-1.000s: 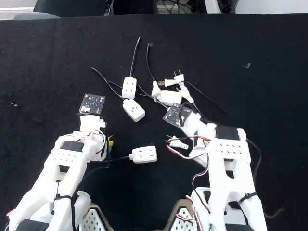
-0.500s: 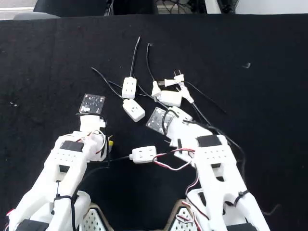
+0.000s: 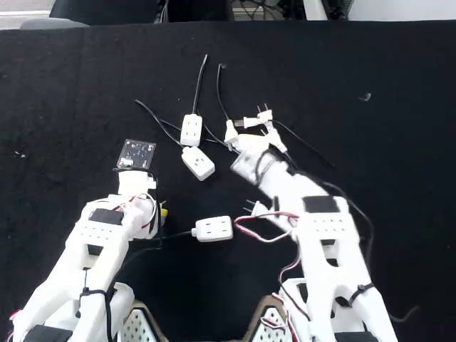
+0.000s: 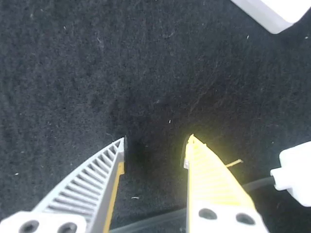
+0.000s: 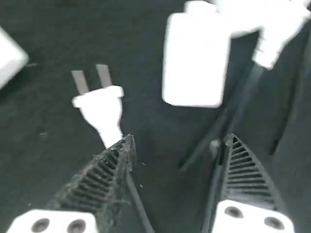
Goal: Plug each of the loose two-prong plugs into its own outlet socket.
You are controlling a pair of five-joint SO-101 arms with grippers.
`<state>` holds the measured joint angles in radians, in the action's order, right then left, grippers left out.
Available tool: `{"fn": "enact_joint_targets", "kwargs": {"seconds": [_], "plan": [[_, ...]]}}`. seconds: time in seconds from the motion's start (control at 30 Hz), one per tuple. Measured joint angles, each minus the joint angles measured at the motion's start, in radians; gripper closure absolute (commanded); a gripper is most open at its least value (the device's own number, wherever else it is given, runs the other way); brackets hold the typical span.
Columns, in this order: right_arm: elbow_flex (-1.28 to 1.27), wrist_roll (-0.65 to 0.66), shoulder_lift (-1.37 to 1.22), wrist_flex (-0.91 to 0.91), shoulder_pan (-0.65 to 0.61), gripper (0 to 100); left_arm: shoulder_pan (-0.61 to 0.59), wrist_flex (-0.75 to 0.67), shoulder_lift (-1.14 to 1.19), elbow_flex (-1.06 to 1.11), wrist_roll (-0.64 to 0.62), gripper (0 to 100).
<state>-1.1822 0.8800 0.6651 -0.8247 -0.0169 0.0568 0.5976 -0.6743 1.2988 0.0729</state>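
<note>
Seen from above, the loose pieces gather mid-way on the black table (image 3: 64, 85). A far outlet socket (image 3: 190, 130) and a nearer outlet socket (image 3: 199, 163) lie at about eleven o'clock of centre. A third outlet socket (image 3: 214, 229) sits at six o'clock with a two-prong plug (image 3: 251, 209) just at its three o'clock side. A tangle of plugs and cords (image 3: 249, 125) lies at one o'clock. The left arm (image 3: 107, 231) sits at seven o'clock; the right arm (image 3: 324, 228) stretches from five o'clock up to the tangle. At the left wrist, the left gripper (image 4: 155, 143) is moderately parted and empty over bare cloth, with a white cord end (image 4: 294, 170) just beside its yellow finger. At the right wrist, the right gripper (image 5: 177, 141) is spread wide and holds nothing. A white plug (image 5: 99, 104) has its tail touching one black finger, a black cord (image 5: 214, 131) runs between the fingers, and a white outlet block (image 5: 194, 58) lies beyond. The likely risk is that closing here pinches the cord instead of the plug body, and the crossed cords then drag neighbouring sockets askew. No legible writing appears anywhere.
</note>
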Motion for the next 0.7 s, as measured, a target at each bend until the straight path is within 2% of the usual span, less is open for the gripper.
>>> {"fn": "enact_joint_targets", "kwargs": {"seconds": [0.13, 0.27, 0.5, 0.7], "plan": [[0.005, -0.018, 0.0, -0.091, 0.002, 72.4, 0.0, 0.0, 0.0, 0.0, 0.0, 80], [0.008, -0.026, -0.041, -0.077, 0.002, 79.4, 0.0, 0.0, 0.0, 0.0, 0.0, 80], [0.141, -0.031, -0.318, -0.049, 0.002, 76.5, 0.0, 0.0, 0.0, 0.005, 0.0, 80], [0.229, -0.031, -0.374, -0.063, 0.003, 76.5, 0.0, 0.0, 0.0, 0.005, 0.0, 79]]}}
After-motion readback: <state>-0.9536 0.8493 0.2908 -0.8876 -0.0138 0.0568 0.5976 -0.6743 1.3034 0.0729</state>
